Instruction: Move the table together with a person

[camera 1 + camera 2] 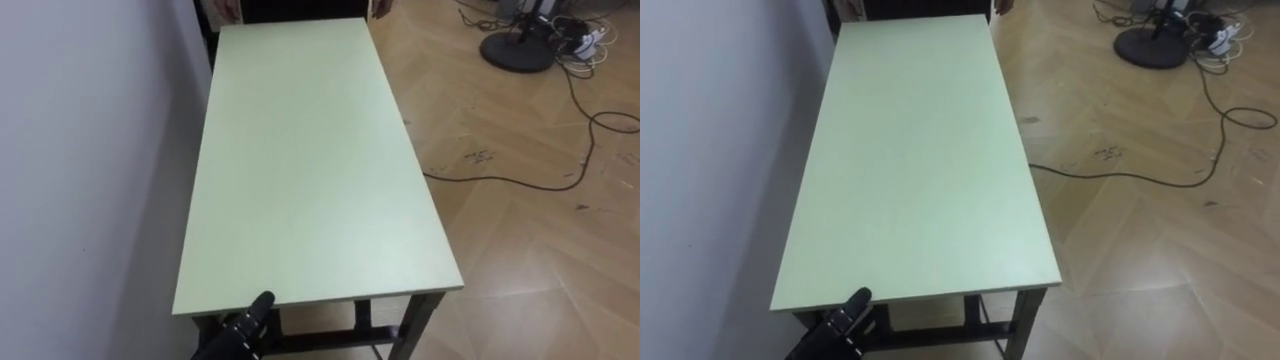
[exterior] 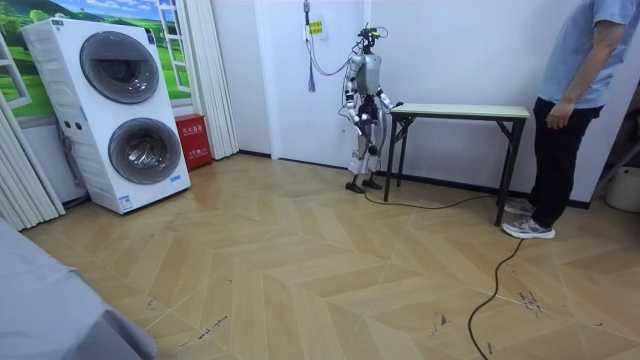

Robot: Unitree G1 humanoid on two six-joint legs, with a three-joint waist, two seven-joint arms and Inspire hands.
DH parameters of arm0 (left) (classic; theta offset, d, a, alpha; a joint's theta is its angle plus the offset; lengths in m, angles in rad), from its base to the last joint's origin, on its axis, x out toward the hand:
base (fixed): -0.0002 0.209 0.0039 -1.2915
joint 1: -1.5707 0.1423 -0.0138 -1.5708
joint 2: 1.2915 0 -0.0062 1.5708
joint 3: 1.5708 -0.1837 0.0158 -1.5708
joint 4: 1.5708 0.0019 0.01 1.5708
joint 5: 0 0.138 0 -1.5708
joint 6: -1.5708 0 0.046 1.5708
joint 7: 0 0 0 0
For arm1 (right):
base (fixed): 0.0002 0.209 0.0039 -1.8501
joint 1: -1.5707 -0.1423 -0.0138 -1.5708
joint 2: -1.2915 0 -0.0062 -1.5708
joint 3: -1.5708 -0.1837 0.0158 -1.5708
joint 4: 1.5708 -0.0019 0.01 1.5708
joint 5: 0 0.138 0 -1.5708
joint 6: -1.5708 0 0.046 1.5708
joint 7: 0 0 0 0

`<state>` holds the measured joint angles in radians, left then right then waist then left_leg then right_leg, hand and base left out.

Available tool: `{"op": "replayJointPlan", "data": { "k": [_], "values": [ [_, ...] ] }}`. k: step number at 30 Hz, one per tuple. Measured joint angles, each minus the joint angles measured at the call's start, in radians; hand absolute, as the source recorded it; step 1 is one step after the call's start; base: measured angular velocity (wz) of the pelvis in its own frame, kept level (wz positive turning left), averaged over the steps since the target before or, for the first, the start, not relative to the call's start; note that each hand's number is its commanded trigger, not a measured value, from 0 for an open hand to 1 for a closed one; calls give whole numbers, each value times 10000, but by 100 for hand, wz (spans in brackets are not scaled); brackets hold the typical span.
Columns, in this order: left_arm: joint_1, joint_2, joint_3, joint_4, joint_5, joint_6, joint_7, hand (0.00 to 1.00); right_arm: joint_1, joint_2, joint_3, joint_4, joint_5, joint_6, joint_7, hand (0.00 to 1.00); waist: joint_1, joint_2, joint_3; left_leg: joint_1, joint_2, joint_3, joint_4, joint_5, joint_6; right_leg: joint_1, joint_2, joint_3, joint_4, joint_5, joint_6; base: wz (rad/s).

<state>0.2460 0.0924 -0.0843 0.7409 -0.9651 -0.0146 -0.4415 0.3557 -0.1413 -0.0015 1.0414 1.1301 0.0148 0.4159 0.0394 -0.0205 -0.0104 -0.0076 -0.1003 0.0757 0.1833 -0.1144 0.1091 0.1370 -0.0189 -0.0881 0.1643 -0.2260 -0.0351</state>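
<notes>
At the bottom edge of the eye view, left of centre, the robot's dark left hand [image 1: 243, 328] rises from below towards the near short edge of the long pale green rectangular desk on black metal legs [image 1: 310, 150]. One finger points up at that edge, and whether the hand grips it cannot be told. The desk runs from the bottom to the top of the frame, with its left long side close along a plain white wall [image 1: 90, 150] that leaves no room on that side.

At the top of the frame a person's two hands [image 1: 228, 8] show at the desk's far corners; contact cannot be made out. In the room view the person [image 2: 572, 100], in a blue shirt and dark trousers, stands just beyond the right end of the desk. The robot stands at its left end with its left hand [image 2: 393, 106] at the desk end, grip not readable.

On the herringbone wooden floor [image 1: 540, 250] a thin black cable [image 1: 520, 183] lies right of the desk. A dark round stand base [image 1: 517, 50] sits among tangled leads at upper right. At the left of the room view are a white stacked washer and dryer [image 2: 120, 110] and a red box [image 2: 192, 140].
</notes>
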Motion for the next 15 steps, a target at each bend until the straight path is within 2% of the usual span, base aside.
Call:
{"op": "replayJointPlan", "data": {
  "k": [4, 11, 15],
  "values": [
    [209, 10, 293, -81, 264, -29, -30, 0, 206, 202, -437, 563, -6, -10, -571, 0, 5, -64, -46, 72, 75, 41, 4, -96, -97, 117, 25, -38, -118, 2, -56, -8],
    [363, 6, 678, -105, 507, -15, -37, 0, 169, 289, -732, 935, -314, 16, -1067, 0, -1, -70, -41, 182, 169, 84, 33, -136, -180, 231, 52, -128, -129, -45, -159, -1],
    [388, -15, 1030, -236, 996, 151, -41, 0, -79, 357, -1093, 1188, -804, 248, -1439, 0, 125, -112, -50, 138, 199, 62, 37, -164, -263, 233, 52, -302, -124, -86, -222, 1]
  ]
}}
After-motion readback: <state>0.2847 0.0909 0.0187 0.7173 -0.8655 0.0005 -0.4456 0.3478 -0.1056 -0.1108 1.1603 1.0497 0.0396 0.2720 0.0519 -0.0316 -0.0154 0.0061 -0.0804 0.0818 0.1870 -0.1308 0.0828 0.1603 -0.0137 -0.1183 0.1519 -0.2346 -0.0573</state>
